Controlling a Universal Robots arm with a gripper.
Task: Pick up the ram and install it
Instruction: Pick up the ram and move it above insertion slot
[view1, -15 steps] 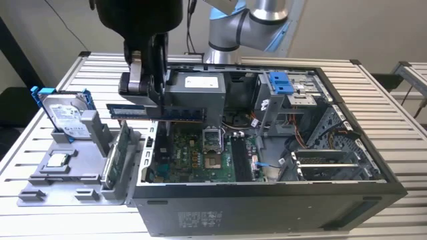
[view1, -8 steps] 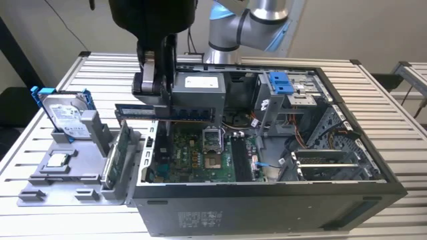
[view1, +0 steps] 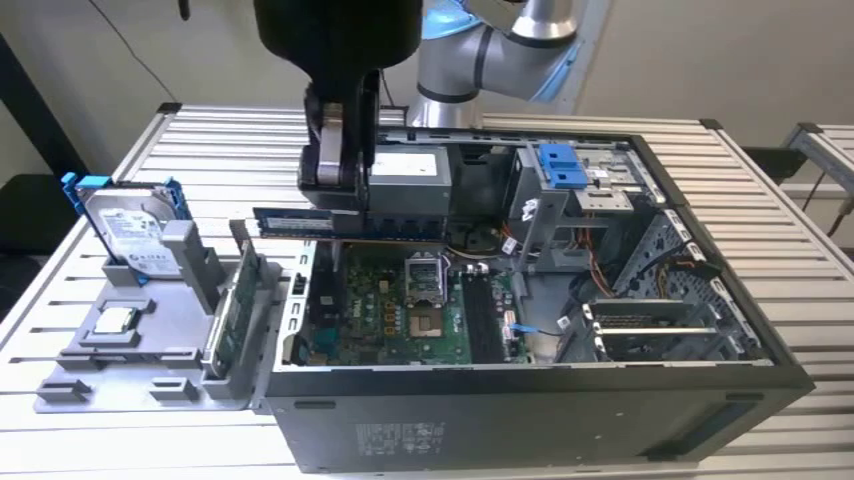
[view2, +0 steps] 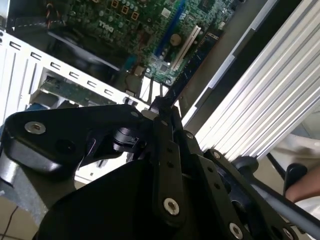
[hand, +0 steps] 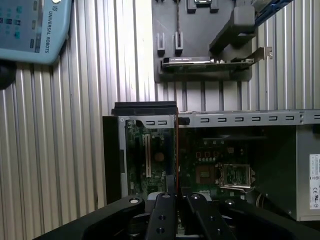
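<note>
Exterior view: gripper (view1: 334, 205) clamped on the ram (view1: 400, 225), held level above the open computer case (view1: 534, 400), over the rear edge of the green board (view1: 387, 320).

Second wrist view: fingers (view2: 165, 150) pinched narrow around the thin dark strip.

First wrist view: ram (hand: 176, 150) seen edge-on, gripped between the fingers and hanging over the board.

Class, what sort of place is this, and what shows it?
Probably a robotics lab bench for computer assembly: a robot arm, its gripper holding the ram, over an open computer case on a slatted table, beside a grey fixture with a hard drive.
</note>
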